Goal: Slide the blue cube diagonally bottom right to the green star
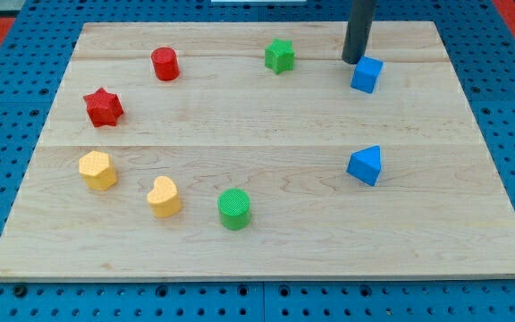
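The blue cube [366, 74] sits near the board's top right. The green star [279, 55] lies to its left, a little higher, near the top edge. My dark rod comes down from the view's top, and my tip [353, 61] rests just up and left of the blue cube, touching or almost touching its upper left corner. The tip stands between the star and the cube, much closer to the cube.
On the wooden board [436, 233] also lie a red cylinder [164, 63], a red star [103, 106], a yellow hexagon block [97, 170], a yellow heart [163, 197], a green cylinder [234, 208] and a blue triangular block [365, 165]. Blue pegboard surrounds the board.
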Motion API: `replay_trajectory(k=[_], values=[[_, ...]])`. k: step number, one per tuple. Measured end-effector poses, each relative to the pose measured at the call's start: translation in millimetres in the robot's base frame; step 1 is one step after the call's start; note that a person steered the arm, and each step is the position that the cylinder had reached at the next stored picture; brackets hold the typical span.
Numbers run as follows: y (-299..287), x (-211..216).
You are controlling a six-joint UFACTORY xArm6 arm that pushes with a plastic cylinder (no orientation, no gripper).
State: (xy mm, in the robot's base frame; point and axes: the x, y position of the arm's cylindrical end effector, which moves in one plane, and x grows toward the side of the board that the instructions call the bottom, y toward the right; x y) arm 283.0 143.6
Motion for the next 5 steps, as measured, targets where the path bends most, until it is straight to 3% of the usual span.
replay_trajectory(k=[3,5], values=[[27.4,43.7],[41.6,-24.6]])
